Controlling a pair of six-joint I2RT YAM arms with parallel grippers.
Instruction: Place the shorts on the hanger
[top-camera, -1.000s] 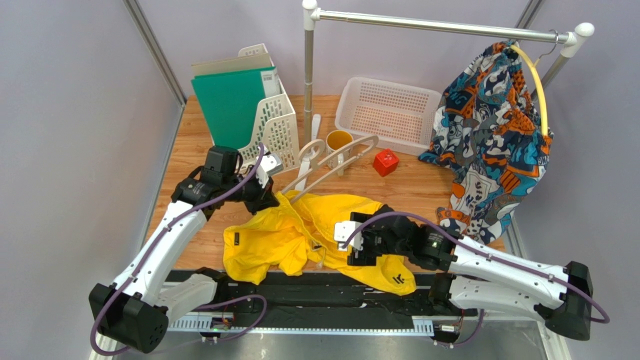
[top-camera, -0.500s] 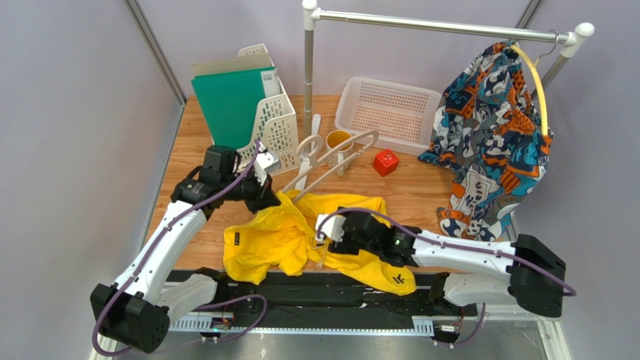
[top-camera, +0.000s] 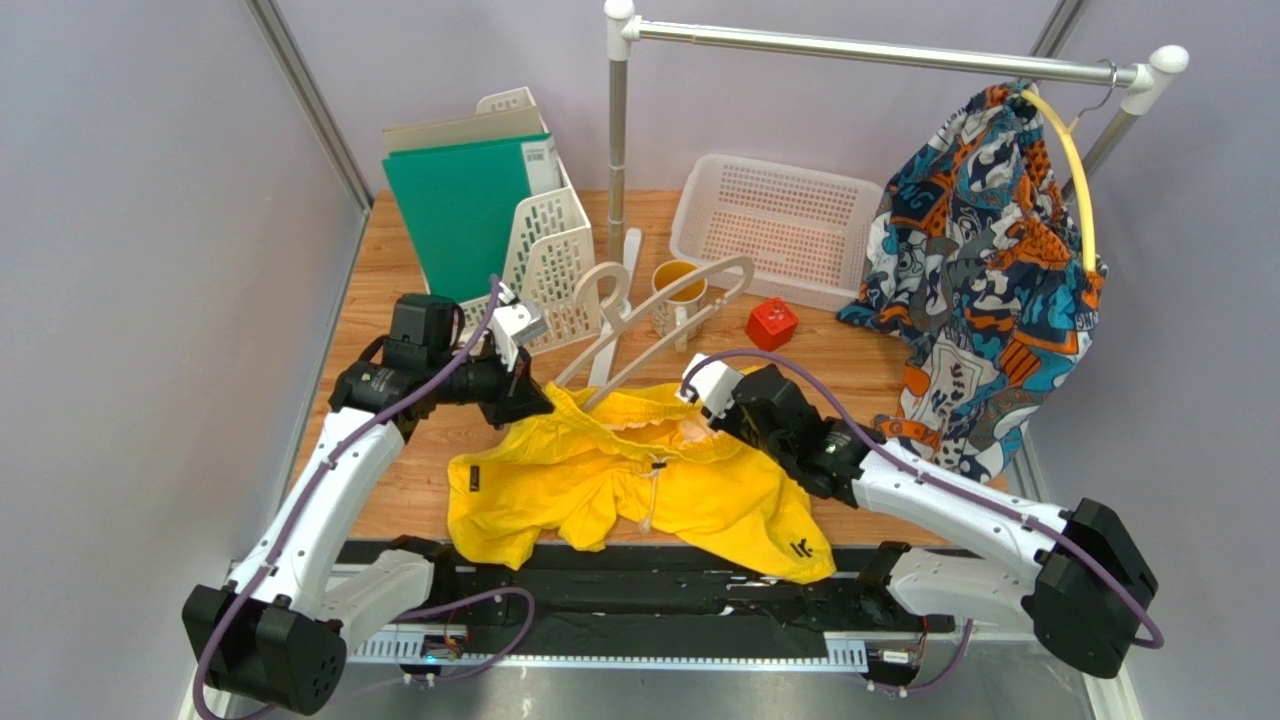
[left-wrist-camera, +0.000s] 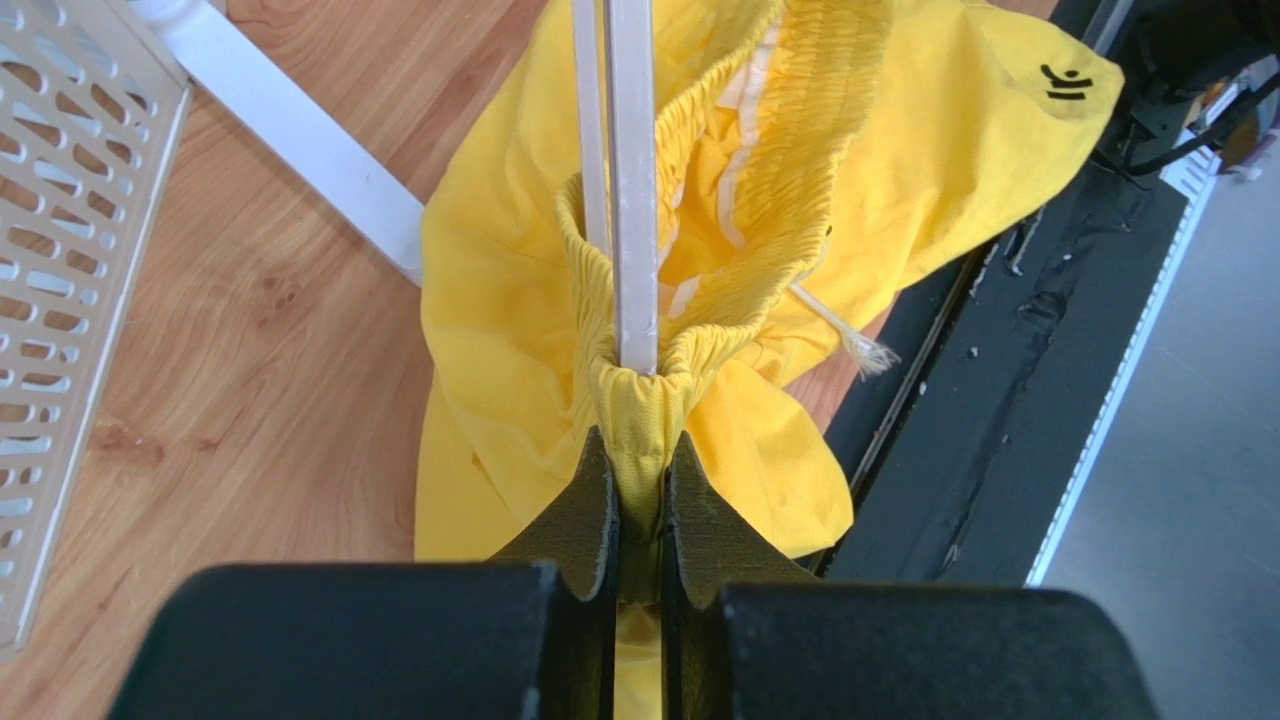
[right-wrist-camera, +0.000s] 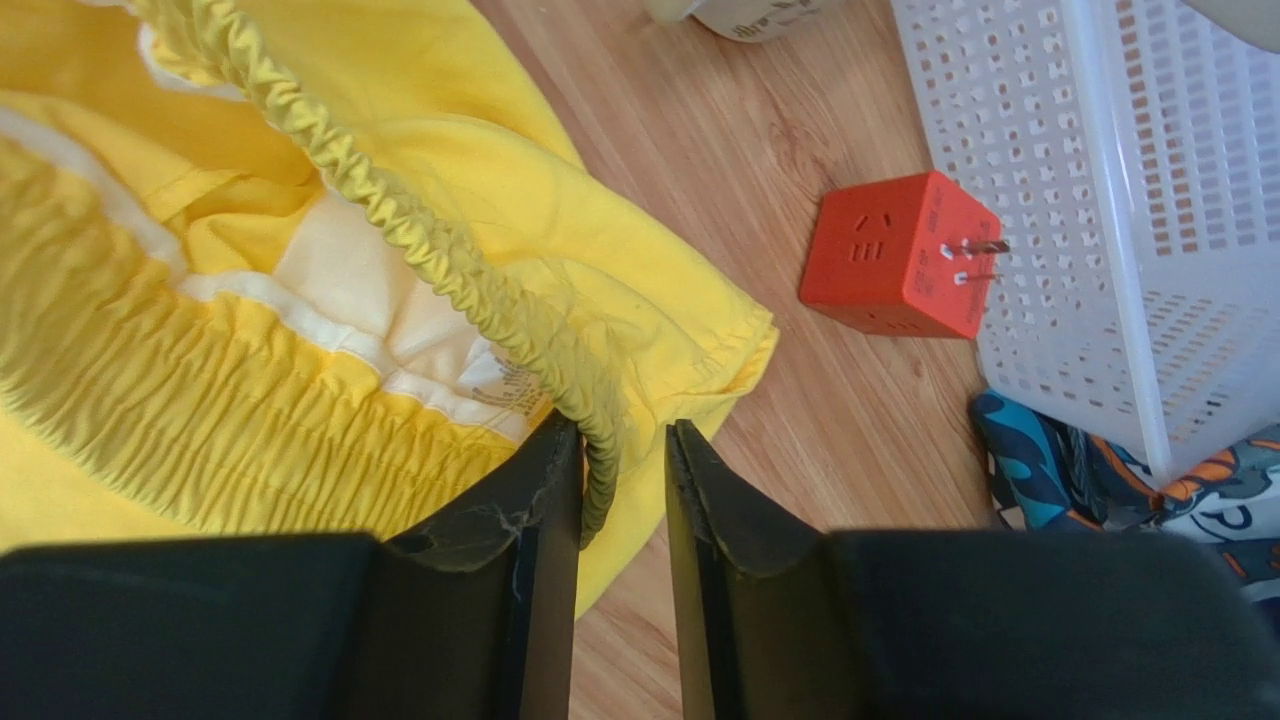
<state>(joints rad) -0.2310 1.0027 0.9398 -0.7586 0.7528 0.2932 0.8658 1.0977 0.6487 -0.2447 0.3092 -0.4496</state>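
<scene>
The yellow shorts (top-camera: 706, 488) lie spread on the table's near half, waistband toward the back. My left gripper (top-camera: 526, 402) is shut on the waistband's left end (left-wrist-camera: 642, 393). One pale arm of the hanger (left-wrist-camera: 631, 180) runs from my fingers into the waist opening. The hanger (top-camera: 661, 312) rests tilted, its hook near the rail post. My right gripper (top-camera: 718, 398) is at the waistband's right end. Its jaws (right-wrist-camera: 624, 443) stand narrowly open, and the elastic edge of the shorts (right-wrist-camera: 451, 270) lies between them against the left finger.
A red cube (top-camera: 771, 323) and a white basket (top-camera: 706, 203) sit just beyond my right gripper. A yellow cup (top-camera: 676, 282), a file rack (top-camera: 549, 263) and the rail post (top-camera: 618, 135) stand behind the hanger. A patterned garment (top-camera: 977, 285) hangs at right.
My right arm swung from the shorts' front edge back to the waistband's right end, and its jaws narrowed. The shorts got spread wider. My left gripper shifted slightly left, still shut.
</scene>
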